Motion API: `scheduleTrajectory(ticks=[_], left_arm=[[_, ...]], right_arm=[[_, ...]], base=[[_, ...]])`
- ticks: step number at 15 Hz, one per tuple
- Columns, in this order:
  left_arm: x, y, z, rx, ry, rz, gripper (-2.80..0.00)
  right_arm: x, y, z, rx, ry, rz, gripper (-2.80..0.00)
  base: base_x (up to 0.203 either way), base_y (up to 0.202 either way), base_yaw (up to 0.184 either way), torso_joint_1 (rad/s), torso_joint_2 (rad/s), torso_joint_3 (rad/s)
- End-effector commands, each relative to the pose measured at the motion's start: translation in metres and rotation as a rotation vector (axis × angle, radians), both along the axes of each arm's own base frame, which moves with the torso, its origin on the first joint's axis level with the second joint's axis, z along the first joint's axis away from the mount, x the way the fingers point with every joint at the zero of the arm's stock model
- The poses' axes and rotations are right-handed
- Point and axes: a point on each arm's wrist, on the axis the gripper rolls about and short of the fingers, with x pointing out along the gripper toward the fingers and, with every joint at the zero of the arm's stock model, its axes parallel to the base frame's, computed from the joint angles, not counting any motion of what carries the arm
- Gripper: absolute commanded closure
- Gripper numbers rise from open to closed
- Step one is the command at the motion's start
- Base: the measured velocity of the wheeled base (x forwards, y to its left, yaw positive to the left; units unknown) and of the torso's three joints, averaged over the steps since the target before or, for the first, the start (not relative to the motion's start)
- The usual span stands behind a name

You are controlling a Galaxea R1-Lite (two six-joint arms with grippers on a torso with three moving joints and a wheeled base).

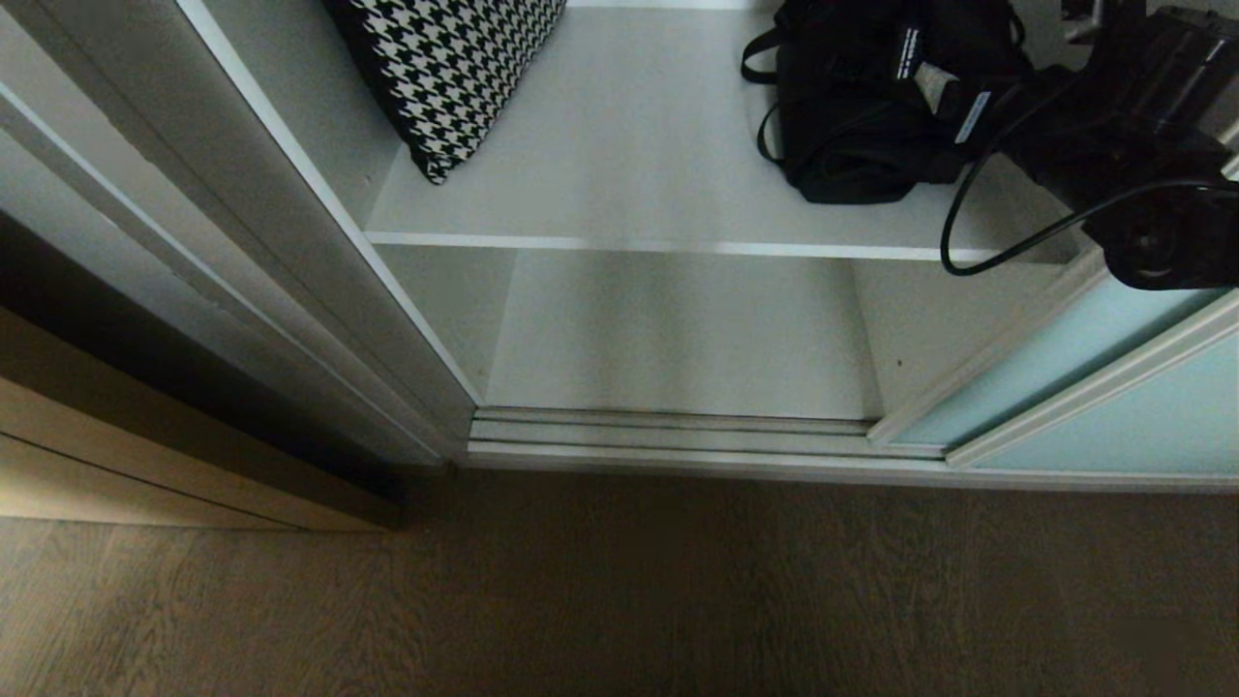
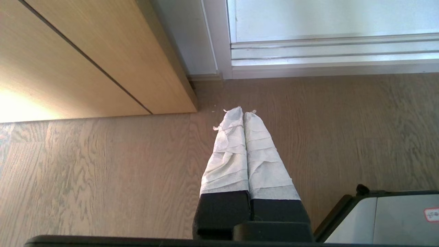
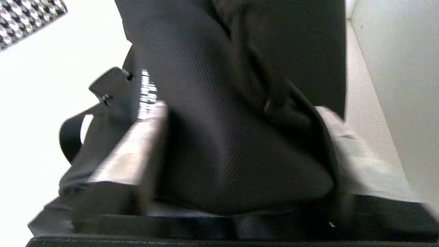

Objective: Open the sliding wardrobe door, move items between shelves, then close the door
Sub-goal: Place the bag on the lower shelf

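With the right gripper [image 3: 236, 151] spread wide around the black bag [image 1: 871, 97] on the upper shelf [image 1: 629, 145], its jaws not yet clamped, the soft fabric could slip or a strap snag.

Right pincer [image 3: 236, 137] reaches forward, fingers spread wide — left pincer [image 2: 244, 115] hangs closed.

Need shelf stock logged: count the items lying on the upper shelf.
2: a houndstooth cushion at the shelf's left, a black bag at its right. The back is cropped, so more may be hidden.
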Motion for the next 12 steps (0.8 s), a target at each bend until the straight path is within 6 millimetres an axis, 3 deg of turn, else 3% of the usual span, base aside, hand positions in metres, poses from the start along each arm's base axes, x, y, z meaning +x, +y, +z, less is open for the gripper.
scheduleTrajectory(ticks=[1,7,12], left_arm=[[0.0,0.0,0.0,0.001,0.0,0.0,0.0],[0.0,0.0,0.0,0.001,0.002,0.0,0.0],[0.0,0.0,0.0,0.001,0.0,0.0,0.0]], right_arm=[[-0.001,0.0,0.005,0.016,-0.005,0.007,0.0],[-0.006,0.0,0.008,0.016,-0.003,0.01,0.0],[-0.041,-0.002,0.028,0.008,0.052,0.018,0.0]], base=[[0.0,0.0,0.0,0.0,0.0,0.0],[0.0,0.0,0.0,0.0,0.0,0.0],[0.0,0.0,0.0,0.0,0.0,0.0]])
